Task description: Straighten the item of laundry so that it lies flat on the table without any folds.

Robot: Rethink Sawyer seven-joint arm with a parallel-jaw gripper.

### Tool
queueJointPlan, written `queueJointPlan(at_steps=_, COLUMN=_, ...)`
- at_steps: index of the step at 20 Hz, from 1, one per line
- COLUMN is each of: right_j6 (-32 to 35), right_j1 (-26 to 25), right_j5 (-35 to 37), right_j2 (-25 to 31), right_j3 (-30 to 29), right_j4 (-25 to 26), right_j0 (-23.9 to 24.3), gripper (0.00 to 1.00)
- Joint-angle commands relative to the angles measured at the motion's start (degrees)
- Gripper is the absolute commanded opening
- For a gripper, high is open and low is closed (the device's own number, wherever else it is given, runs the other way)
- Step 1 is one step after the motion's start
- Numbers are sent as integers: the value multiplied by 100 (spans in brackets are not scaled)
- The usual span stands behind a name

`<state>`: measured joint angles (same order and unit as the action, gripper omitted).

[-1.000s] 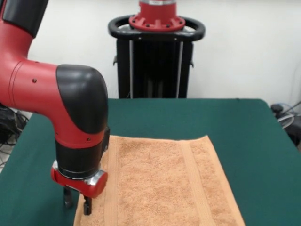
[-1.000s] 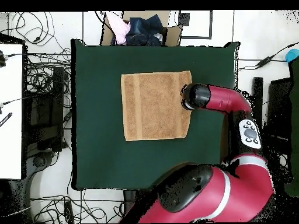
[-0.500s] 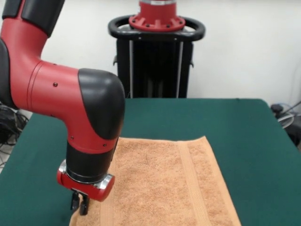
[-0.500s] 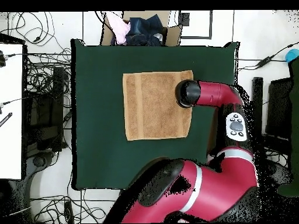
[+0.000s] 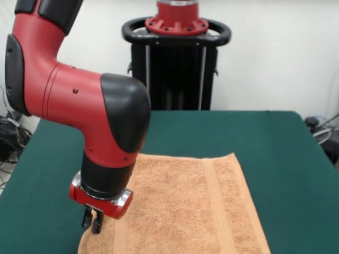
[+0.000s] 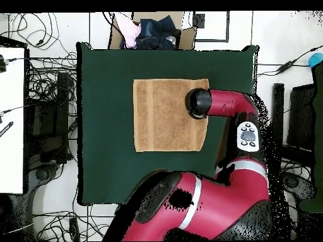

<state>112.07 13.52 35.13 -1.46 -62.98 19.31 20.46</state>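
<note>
The item of laundry (image 5: 185, 206) is an orange-tan towel that lies spread on the green table (image 5: 280, 153), with a woven band running down its right side. My gripper (image 5: 91, 220) is at the towel's left edge, shut, with the cloth's border pinched between its fingertips. That edge looks slightly raised and curved near the lower left corner. Seen from overhead, the item of laundry (image 6: 165, 115) is a near-square patch on the table (image 6: 107, 138), and the arm's black wrist (image 6: 197, 103) covers its right edge and hides the gripper.
A black pedestal (image 5: 176, 69) stands behind the table's far edge. An open box of clothes (image 6: 151, 28) sits just past the table's top edge in the overhead view. Cables lie on the floor to the left.
The fingers went from apart to closed on the towel's edge. The arm then shifted only slightly, and the towel stayed in place on the table.
</note>
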Motion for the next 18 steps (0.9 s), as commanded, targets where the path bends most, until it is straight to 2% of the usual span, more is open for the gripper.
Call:
queueJointPlan(at_steps=1, right_j6=1423, right_j1=187, right_j5=671, right_j2=-136, right_j3=-1411, right_j4=-489, right_j0=-355, gripper=0)
queueJointPlan(at_steps=13, right_j6=1321, right_j1=512, right_j5=1230, right_j2=-427, right_j3=-1541, right_j4=-1115, right_j0=-660, gripper=0)
queueJointPlan(at_steps=18, right_j6=1306, right_j1=428, right_j5=1114, right_j2=-455, right_j3=-1509, right_j4=-1222, right_j0=-698, gripper=0)
